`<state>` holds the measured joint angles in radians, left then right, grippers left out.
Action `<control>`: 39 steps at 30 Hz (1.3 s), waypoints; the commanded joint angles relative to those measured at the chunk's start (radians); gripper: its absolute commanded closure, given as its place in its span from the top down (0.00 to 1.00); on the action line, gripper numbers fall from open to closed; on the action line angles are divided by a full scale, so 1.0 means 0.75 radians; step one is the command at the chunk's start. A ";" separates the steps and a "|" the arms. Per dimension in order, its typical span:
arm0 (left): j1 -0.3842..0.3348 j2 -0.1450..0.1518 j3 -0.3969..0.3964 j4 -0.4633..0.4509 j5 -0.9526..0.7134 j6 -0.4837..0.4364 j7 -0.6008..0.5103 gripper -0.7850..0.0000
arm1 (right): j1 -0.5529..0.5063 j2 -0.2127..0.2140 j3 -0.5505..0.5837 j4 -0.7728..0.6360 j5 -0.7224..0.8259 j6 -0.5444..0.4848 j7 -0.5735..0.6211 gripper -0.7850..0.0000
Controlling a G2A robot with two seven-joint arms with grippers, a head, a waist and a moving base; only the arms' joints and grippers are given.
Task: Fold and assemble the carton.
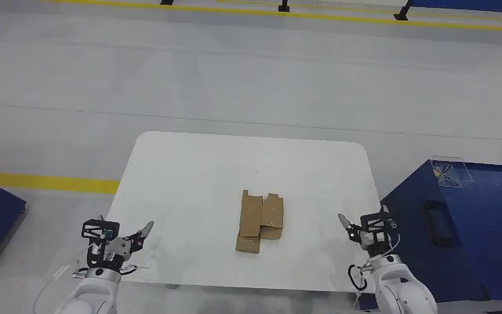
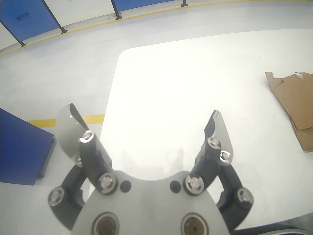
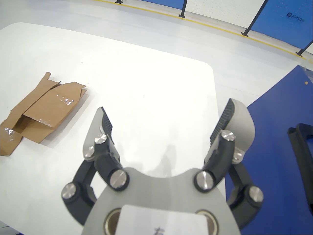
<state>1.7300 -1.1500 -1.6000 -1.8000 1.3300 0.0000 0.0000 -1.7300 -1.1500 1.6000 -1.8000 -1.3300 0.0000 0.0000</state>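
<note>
The left end effector (image 2: 143, 110) has its jaws spread wide and holds nothing. It hovers over the near corner of the white tabletop (image 2: 171, 74), with one fingertip out past the tabletop's side edge. In the top view this end effector (image 1: 125, 235) sits at the near left corner. Outward from it, on the side away from the tabletop, a blue box (image 2: 22, 147) stands on the floor beside a yellow floor line (image 2: 90, 118).

The right end effector (image 3: 165, 106) is also wide open and holds nothing. It hangs above the opposite near corner, seen in the top view (image 1: 363, 220) close to the tabletop's edge. Just beyond it, off the tabletop, stands a blue cabinet (image 3: 273, 147).

The carton (image 1: 259, 224) lies between the two end effectors, ahead of both and well apart from each. It is brown cardboard, still flattened, lying flat on the tabletop with its flaps stretched toward the robot. From the left end effector it (image 2: 293, 99) lies toward the other arm. From the right end effector it (image 3: 46, 113) shows shiny strips of clear tape and a slightly gaping near end.
</note>
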 commanded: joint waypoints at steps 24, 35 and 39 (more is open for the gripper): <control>0.000 0.000 0.000 0.000 0.000 0.000 0.000 1.00 | 0.867 -0.048 -0.372 0.884 1.696 -0.327 1.318 1.00; 0.000 0.000 0.000 0.000 0.000 0.000 0.000 1.00 | 1.046 -0.140 -0.631 1.272 1.713 -0.473 1.038 0.83; 0.000 0.000 0.000 0.000 0.000 0.000 0.000 1.00 | 1.095 -0.167 -0.680 1.380 1.716 -0.503 0.963 0.47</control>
<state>1.7300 -1.1500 -1.6000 -1.8000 1.3300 0.0000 0.0000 -0.9191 -1.2696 1.1013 -0.7888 -0.0374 -0.3744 0.7427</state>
